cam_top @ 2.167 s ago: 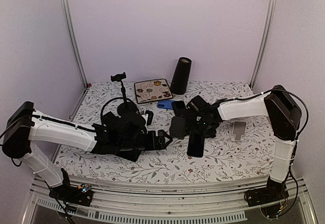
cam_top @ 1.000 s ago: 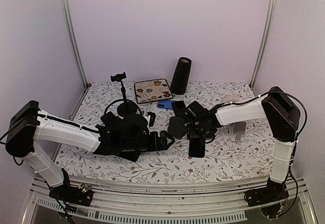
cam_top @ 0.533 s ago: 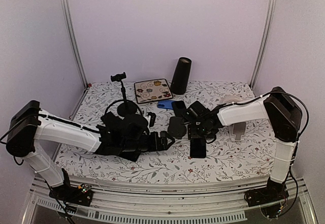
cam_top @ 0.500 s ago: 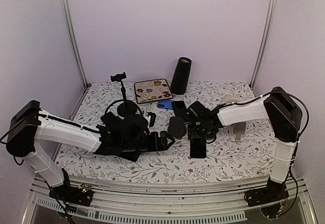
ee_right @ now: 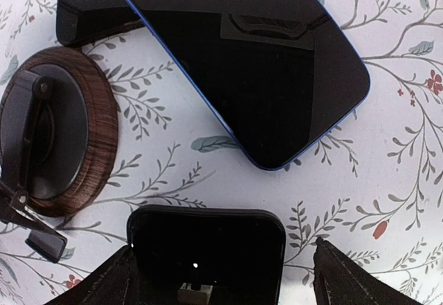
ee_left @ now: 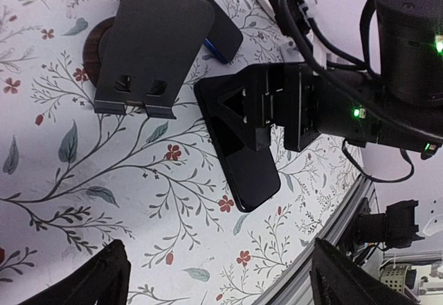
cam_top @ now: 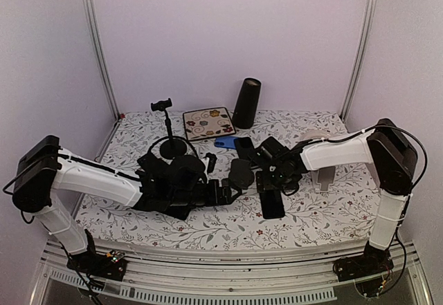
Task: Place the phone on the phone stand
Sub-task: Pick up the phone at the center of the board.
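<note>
A black phone (cam_top: 272, 205) lies flat on the floral table, near the middle. My right gripper (cam_top: 269, 183) sits low over its far end. In the right wrist view the phone (ee_right: 208, 250) lies between my fingers. The left finger (ee_right: 124, 281) touches its edge and a gap shows before the right finger, so the right gripper (ee_right: 221, 284) is open. The phone stand (cam_top: 240, 173), a dark plate on a round wooden base (ee_right: 59, 139), stands just left of it, and shows in the left wrist view (ee_left: 156, 42). My left gripper (cam_top: 225, 190) is open wide and empty (ee_left: 221, 284), left of the stand and phone (ee_left: 242, 156).
A blue-edged phone (ee_right: 249, 63) and another dark phone (cam_top: 243, 144) lie behind the stand. A black cylinder (cam_top: 246, 102), a patterned tile (cam_top: 209, 123) and a tripod clamp holder (cam_top: 165, 128) stand at the back. A grey stand (cam_top: 324, 177) is at the right.
The right gripper and the black phone under it have shifted slightly right and toward the near edge. The left gripper has crept a little to the right.
</note>
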Controlling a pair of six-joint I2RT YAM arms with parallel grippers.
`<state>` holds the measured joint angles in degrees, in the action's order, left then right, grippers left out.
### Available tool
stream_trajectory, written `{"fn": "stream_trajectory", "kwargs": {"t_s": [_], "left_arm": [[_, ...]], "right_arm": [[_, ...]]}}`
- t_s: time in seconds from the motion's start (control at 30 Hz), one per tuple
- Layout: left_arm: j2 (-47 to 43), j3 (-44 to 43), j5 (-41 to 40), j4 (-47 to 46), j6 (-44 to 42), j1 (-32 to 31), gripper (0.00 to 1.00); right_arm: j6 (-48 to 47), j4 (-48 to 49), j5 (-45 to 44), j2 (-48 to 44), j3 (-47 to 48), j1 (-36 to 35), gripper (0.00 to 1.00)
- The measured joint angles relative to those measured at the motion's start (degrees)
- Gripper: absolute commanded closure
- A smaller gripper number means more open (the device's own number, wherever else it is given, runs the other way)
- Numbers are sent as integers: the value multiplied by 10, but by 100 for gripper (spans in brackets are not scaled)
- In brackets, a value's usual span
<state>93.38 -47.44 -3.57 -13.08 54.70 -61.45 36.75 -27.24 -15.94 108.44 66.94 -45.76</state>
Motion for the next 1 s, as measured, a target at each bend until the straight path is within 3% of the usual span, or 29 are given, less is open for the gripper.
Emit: {"fn": "stream_trajectory", "kwargs": {"t_s": [0.1,0.4,0.73,1.0], "left_arm": [[0,0,2,0,0,0,10],[4,0,5,-7,0,0,10],[5,0,7,-12,0,-1,11],[5,0,8,-12,0,-3,13]], "right_arm": [[-5,-3,0,-5,-7,-3,0],[-23,-9,11,-7,-15,-21,1],[-26,12,18,0,-21,-23,15],[-30,24,15,6,-16,-23,33]]}}
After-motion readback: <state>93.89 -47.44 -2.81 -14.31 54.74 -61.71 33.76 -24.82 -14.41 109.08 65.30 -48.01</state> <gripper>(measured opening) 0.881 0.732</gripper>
